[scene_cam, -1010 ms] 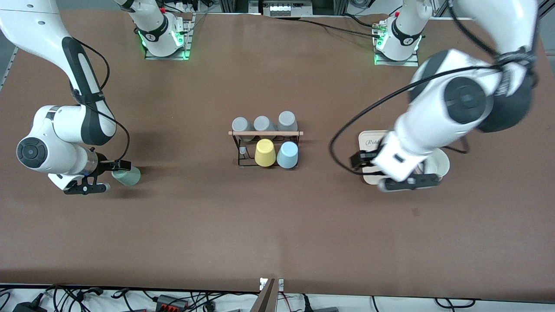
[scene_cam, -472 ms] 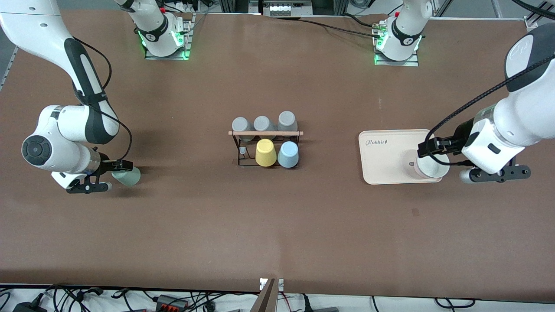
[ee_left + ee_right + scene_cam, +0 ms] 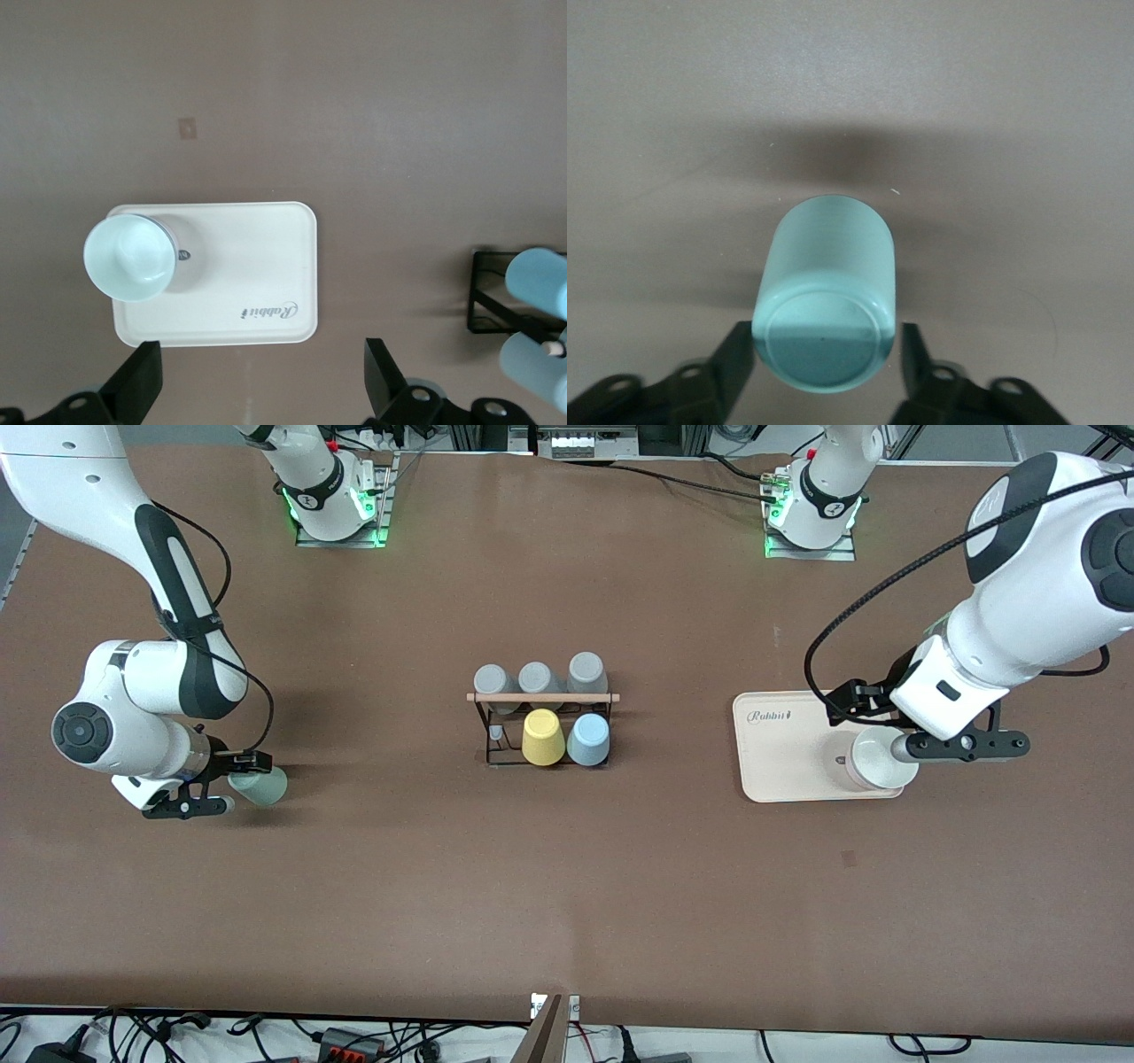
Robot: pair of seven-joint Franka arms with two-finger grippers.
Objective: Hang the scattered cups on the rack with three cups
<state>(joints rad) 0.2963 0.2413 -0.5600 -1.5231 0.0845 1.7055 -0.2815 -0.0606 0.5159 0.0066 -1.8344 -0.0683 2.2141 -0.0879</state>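
The mint green cup (image 3: 260,786) lies on its side on the table toward the right arm's end. My right gripper (image 3: 232,786) is low at its base, open, with one finger on each side; in the right wrist view the cup (image 3: 826,301) sits between the fingers (image 3: 735,363). The light blue cup (image 3: 588,740) hangs on the black wire rack (image 3: 542,698) beside a yellow cup (image 3: 541,737). My left gripper (image 3: 890,731) is open and empty, high over the cream tray (image 3: 784,753).
Three grey cups (image 3: 537,678) hang on the rack's side farther from the front camera. A very pale, almost white cup (image 3: 880,760) stands upright on the tray's end toward the left arm; it shows in the left wrist view (image 3: 130,257).
The left arm swung off the tray toward its own end of the table, then back partway. The right arm shifted slightly by the mint cup. No cup moved.
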